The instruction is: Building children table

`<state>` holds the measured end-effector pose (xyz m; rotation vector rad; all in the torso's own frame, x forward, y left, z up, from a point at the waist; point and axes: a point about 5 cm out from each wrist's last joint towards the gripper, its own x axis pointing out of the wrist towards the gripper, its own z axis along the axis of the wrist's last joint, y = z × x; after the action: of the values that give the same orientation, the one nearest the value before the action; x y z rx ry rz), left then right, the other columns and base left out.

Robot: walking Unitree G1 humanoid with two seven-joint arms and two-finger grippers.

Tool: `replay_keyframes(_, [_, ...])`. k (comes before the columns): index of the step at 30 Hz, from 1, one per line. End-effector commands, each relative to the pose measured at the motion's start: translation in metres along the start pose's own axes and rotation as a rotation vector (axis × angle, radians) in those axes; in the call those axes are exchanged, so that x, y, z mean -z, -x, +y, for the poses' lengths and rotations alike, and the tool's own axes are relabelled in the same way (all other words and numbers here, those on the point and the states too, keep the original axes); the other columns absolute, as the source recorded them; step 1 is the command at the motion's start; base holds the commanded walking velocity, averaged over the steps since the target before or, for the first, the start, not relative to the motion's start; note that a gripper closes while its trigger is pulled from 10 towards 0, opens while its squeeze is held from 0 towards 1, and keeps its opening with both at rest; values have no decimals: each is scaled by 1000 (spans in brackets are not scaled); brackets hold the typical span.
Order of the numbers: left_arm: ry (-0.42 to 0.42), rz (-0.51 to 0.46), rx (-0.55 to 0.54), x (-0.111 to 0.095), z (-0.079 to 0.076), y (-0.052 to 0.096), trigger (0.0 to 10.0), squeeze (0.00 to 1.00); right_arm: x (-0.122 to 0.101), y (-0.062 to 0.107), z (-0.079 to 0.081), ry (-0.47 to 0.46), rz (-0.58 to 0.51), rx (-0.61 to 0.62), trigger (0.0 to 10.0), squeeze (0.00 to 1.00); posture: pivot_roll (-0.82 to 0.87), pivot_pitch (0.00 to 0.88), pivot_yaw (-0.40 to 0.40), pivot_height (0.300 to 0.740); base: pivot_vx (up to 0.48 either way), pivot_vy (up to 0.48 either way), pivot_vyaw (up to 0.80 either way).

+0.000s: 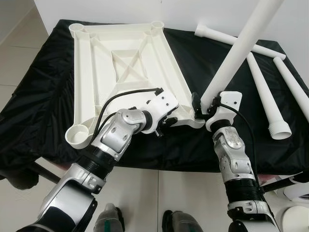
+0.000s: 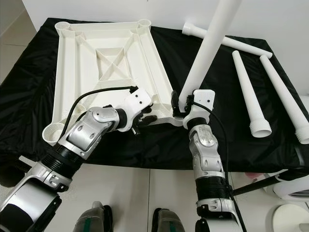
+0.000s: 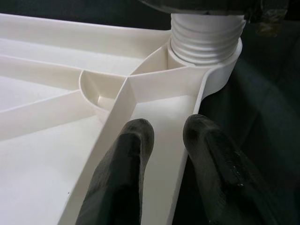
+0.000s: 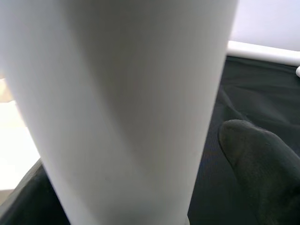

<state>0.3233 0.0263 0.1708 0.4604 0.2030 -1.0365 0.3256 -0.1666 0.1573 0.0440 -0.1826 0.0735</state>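
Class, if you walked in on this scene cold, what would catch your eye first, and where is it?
A white table leg rising tall from the near right corner socket of the upturned white tabletop, the right claw open around it low down. The left claw straddles the tabletop's edge beside it. Three spare legs lie on the black cloth, right.

Upright leg (image 1: 236,53) blocks the near-right corner socket, 3 loose legs (image 1: 263,89) crowd the right, black cloth (image 1: 43,104) left open

White ribbed tabletop (image 1: 128,63) lies underside-up on the black cloth; one leg (image 1: 236,53) stands tilted at its near-right corner socket (image 3: 206,70); three legs (image 1: 263,92) lie right.
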Motion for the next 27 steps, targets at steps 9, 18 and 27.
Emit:
replay_keyframes(9, [9,-7,23,0,0,-3,10000,0,-1,-3,-9,4,-9,20,10000,0,-45,48,-15,740,0,0,0])
replay_keyframes(18, [19,3,3,5,-1,-6,10000,0,-4,-4,-11,6,-24,25,10000,0,-45,57,-16,740,0,0,0])
replay_keyframes(27, [6,33,0,12,-4,-9,10000,0,-5,-3,-16,10,-27,33,10000,0,-51,62,-10,740,0,0,0])
